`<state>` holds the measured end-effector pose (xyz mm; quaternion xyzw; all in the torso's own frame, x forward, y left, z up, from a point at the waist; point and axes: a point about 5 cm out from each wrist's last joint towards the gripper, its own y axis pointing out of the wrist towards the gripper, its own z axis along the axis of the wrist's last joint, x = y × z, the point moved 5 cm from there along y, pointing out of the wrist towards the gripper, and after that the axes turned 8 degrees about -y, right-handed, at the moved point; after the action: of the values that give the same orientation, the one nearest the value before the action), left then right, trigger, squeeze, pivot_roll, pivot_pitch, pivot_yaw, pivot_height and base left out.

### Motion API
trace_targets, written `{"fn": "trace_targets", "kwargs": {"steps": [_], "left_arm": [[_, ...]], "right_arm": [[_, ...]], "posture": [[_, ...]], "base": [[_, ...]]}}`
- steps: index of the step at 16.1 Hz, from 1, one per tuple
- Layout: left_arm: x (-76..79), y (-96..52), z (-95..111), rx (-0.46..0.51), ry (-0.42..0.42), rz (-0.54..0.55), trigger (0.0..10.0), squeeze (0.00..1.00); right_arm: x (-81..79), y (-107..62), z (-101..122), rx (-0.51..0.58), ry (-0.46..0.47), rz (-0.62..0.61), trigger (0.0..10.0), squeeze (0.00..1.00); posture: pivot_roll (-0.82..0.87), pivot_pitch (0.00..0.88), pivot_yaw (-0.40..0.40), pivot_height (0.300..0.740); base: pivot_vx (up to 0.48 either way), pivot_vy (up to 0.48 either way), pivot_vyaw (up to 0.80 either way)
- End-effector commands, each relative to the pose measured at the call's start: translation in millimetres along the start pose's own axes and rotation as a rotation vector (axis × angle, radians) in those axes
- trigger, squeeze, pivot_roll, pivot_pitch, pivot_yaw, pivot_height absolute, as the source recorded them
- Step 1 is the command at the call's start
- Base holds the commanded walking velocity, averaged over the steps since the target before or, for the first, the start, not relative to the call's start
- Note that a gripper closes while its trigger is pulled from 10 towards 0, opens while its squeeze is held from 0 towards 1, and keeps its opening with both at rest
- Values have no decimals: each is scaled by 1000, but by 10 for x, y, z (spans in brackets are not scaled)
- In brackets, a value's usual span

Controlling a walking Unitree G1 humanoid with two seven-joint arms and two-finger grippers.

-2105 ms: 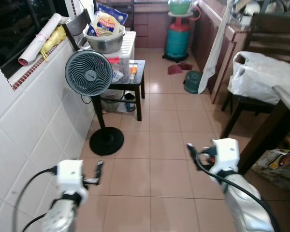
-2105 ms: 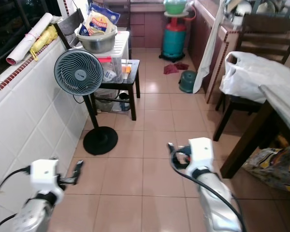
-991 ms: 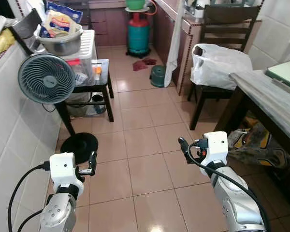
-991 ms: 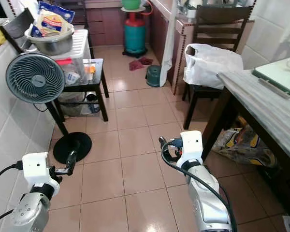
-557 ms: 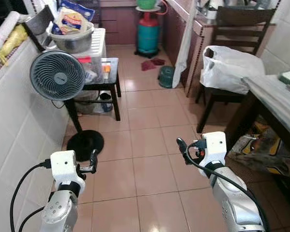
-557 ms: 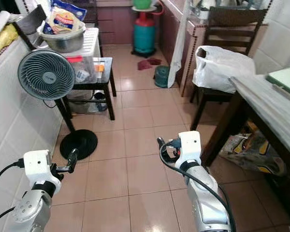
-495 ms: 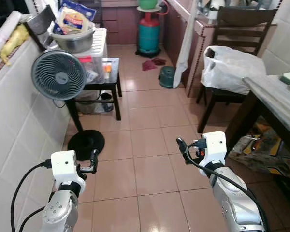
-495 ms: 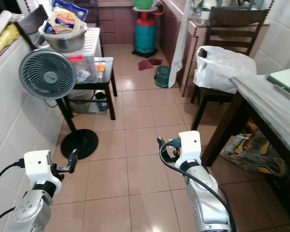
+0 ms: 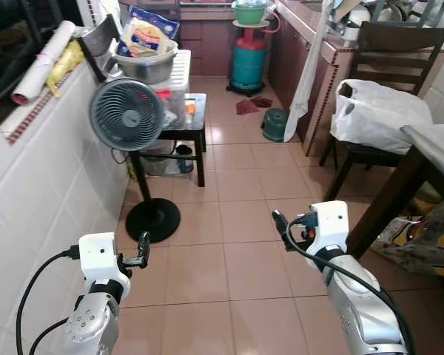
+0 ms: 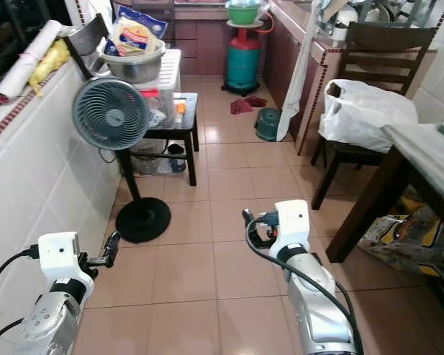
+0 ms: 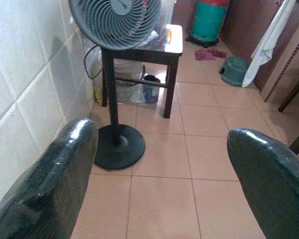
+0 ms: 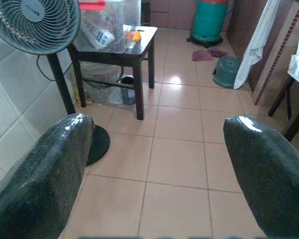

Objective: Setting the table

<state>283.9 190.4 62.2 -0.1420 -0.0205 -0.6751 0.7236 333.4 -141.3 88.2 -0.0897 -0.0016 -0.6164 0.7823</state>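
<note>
Grippers, your left gripper [image 11: 159, 164] and right gripper [image 12: 154, 159], hang spread and empty, while behind the fan [image 9: 126, 115] a steel bowl [image 9: 143, 66] holds what look like snack packets [image 9: 146, 33].

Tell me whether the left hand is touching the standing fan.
Apart. In the left eye view the left hand hangs over bare floor tiles, with its fingertip in front of the edge of the standing fan base.

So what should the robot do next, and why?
Probably turn to its left, away from the dining table. Both the left gripper and right gripper are open and empty, and the robot faces bare floor and a fan, with nothing to set nearby.
</note>
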Motion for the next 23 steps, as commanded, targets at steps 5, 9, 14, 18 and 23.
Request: {"fn": "trace_targets", "kwargs": {"steps": [5,9,14,18,23], "left_arm": [[-28,-1,-52,-28,23,13,10000,0],[-28,-2,-64,-33,31,12,10000,0],[-15,20,-38,-20,40,3,10000,0],[117,33,6,7,16,-51,10000,0],[118,15,20,16,33,-61,10000,0]], "right_arm": [[54,3,39,14,0,-22,10000,0],[53,-2,25,11,2,-30,10000,0],[93,-2,25,12,2,-44,10000,0],[185,-12,-26,-19,-22,-90,10000,0],[197,3,-44,-29,-20,-99,10000,0]], "posture": [[-121,38,27,740],[-123,40,32,740],[-127,41,37,740],[-128,39,40,740],[-122,38,40,740]], "base": [[0,384,0],[0,480,0],[0,480,0],[0,0,0],[0,0,-777]]}}
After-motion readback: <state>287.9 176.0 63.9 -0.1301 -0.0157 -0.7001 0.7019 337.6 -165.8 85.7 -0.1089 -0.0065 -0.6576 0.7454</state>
